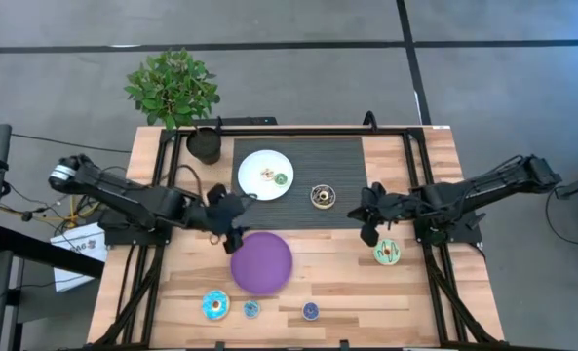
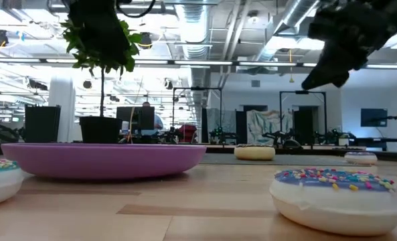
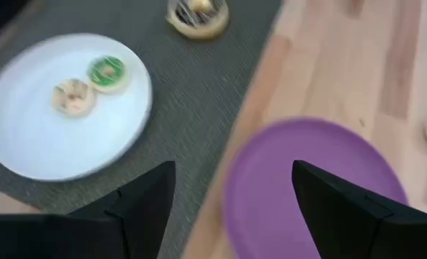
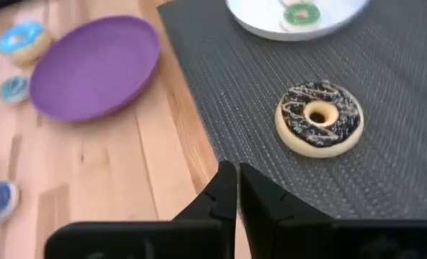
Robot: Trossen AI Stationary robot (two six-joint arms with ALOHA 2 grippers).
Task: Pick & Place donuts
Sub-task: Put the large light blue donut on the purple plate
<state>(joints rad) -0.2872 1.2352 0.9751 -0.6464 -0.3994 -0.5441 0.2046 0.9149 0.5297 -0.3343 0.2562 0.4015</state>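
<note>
Wooden counter (image 1: 435,292), seen from above, carries seven toy donuts, two round plates, one dark ribbed mat and one potted plant, with two dark robot arms reaching in from either side.

Taking the purple plate (image 1: 261,262) as landmark: it lies bare near the counter's middle. Beyond it, on the mat (image 1: 337,166), sits the white plate (image 1: 252,168), holding two mini donuts, one cream (image 1: 267,175) and one green (image 1: 281,179), just beside each other. To the right of the white plate, also on the mat, lies the brown-and-cream donut (image 1: 322,196), chocolate-coloured icing with pale streaks over a cream ring. Well to the right of the purple plate lies the green-iced donut (image 1: 387,253). In front of the purple plate, toward the near edge, are three more: the larger blue-iced donut (image 1: 215,305) with sprinkles, a small blue mini (image 1: 251,309) just beside it, and a purple mini (image 1: 311,311) farther right.

Left claw (image 1: 232,230) hovers at the purple plate's far left rim, fingers spread apart and holding nothing. Right claw (image 1: 369,220) hangs between the brown-and-cream donut and the green-iced one, fingers pressed together, empty.

The plant (image 1: 173,86) stands at the counter's far left corner.
</note>
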